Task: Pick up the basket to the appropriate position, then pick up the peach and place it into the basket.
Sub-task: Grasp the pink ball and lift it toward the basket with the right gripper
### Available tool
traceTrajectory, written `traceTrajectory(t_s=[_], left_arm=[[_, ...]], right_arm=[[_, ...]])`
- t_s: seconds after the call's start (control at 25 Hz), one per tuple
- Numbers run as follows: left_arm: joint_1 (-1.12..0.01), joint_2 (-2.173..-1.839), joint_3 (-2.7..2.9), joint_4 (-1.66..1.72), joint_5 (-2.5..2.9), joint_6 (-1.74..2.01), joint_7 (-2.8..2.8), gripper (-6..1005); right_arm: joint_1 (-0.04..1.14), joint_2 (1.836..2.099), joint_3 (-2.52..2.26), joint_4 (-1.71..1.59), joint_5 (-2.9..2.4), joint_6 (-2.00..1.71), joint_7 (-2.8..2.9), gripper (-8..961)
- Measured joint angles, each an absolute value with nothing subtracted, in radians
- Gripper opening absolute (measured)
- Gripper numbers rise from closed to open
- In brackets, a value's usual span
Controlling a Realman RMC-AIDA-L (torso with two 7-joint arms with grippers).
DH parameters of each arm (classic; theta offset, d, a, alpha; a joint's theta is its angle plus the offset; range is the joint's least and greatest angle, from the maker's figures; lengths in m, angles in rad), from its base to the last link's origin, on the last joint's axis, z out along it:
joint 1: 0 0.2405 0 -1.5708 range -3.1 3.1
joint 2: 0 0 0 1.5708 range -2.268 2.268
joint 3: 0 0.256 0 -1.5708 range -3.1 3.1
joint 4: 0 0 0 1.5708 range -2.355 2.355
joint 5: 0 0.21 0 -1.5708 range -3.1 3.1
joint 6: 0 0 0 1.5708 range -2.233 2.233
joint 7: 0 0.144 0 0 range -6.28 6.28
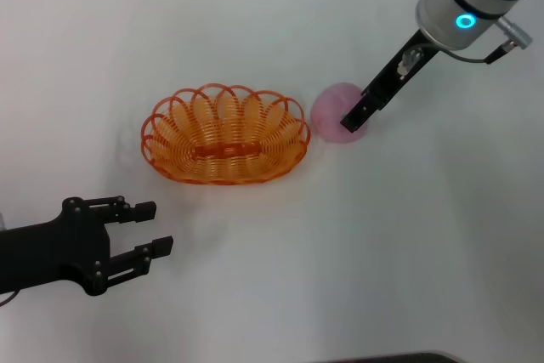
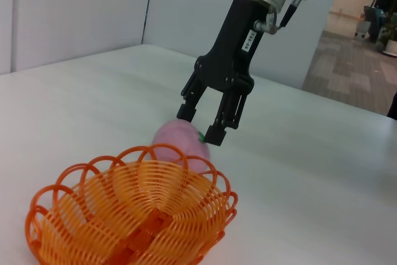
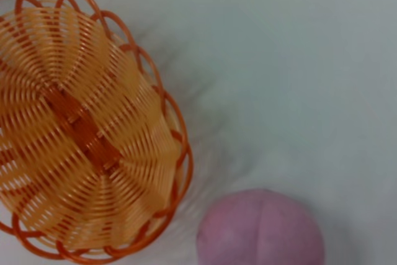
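No writing was legible. The right gripper (image 2: 203, 123) hung wide open over the pink peach (image 1: 335, 113), right of the orange basket (image 1: 224, 134) at frame centre. The left gripper (image 1: 150, 229) sat open at lower left.

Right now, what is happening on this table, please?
The right end effector hangs open just above the pink peach, which sits on the white table beside the orange basket. It has not closed on the peach yet. The basket holds nothing. The left end effector is open too, near the table's front edge, apart from the basket and holding nothing.
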State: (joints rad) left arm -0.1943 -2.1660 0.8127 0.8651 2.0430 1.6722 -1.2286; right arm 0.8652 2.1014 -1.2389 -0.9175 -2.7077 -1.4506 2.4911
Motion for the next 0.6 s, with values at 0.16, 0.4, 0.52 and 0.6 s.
traceTrajectory(t_s=[0.16,0.4,0.52,0.6], left_arm=[[-0.195,-2.166,0.813,0.865,2.044,1.674,-1.229,509],[-0.195,-2.166,0.813,0.865,2.047,1.679,-1.231,509],[-0.195,-2.166,0.813,0.865,2.048,1.680,-1.232,509],[-0.194,-2.166,0.813,0.865,2.048,1.680,-1.233,509]], right_arm=[[0.868,2.100,-1.264,-0.912,-2.693,-1.435,2.493,944],[0.873,2.100,-1.286,-0.891,-2.676,-1.419,2.494,944],[0.877,2.100,-1.297,-0.869,-2.666,-1.408,2.494,944],[0.879,2.100,-1.306,-0.861,-2.662,-1.399,2.494,944]])
